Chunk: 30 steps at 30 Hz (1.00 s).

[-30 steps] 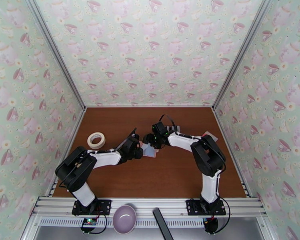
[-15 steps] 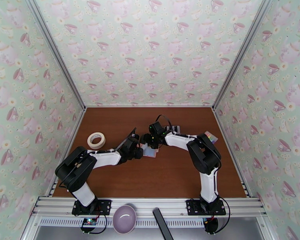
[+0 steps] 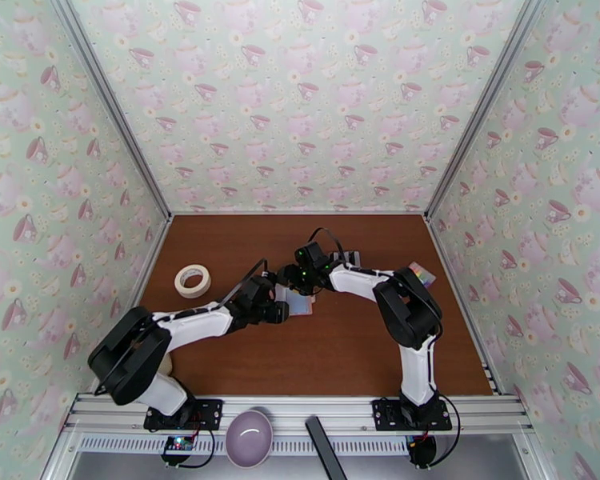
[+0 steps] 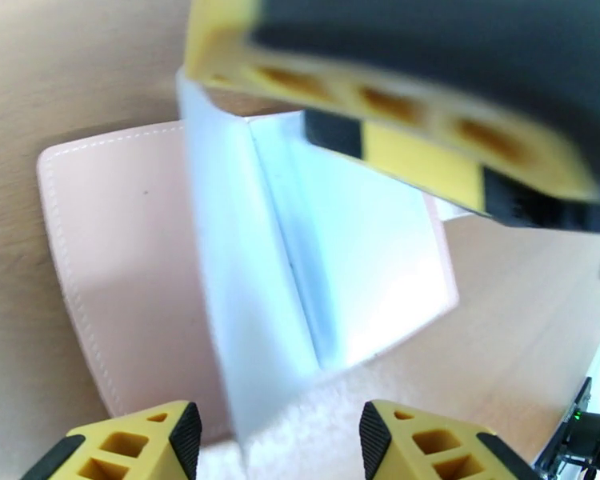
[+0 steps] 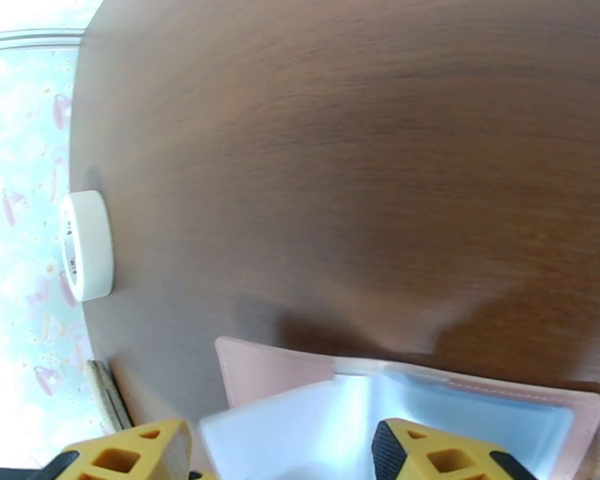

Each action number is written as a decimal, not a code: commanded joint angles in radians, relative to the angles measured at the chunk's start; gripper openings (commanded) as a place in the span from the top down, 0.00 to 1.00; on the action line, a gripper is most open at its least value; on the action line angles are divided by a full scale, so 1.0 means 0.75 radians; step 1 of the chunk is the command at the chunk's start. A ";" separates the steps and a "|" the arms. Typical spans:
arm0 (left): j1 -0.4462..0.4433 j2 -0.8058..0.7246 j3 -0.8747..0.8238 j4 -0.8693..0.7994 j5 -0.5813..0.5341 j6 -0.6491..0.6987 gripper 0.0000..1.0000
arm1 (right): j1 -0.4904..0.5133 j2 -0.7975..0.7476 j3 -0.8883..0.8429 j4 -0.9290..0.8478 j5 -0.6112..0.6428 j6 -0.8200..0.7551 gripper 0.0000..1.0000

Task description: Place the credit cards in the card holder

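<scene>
We see a brown wooden table [image 3: 340,354] enclosed on three sides by walls [image 3: 300,98] papered pale green with pink teacups and teapots. Silver metal rails [image 3: 108,106] climb the corners. A slotted aluminium beam [image 3: 300,410] edges the near side. The light is bright and even.

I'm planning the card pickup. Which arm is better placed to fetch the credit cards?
Right, likely: the credit cards lie just behind its forearm, while the left gripper sits across the card holder from them.
</scene>
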 commanded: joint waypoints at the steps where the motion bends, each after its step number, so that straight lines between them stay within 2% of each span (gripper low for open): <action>1: 0.011 -0.082 0.001 -0.100 -0.012 0.013 0.41 | 0.024 -0.016 0.034 0.043 -0.052 0.043 0.35; 8: 0.051 -0.184 -0.015 -0.132 0.009 0.030 0.41 | 0.070 0.006 0.065 0.043 -0.056 0.058 0.35; 21: 0.059 0.032 -0.035 0.105 0.120 0.040 0.44 | 0.075 0.129 0.132 0.034 -0.058 0.070 0.35; 30: 0.079 0.163 -0.045 0.140 0.045 0.040 0.44 | 0.022 -0.052 0.163 -0.193 0.099 -0.092 0.35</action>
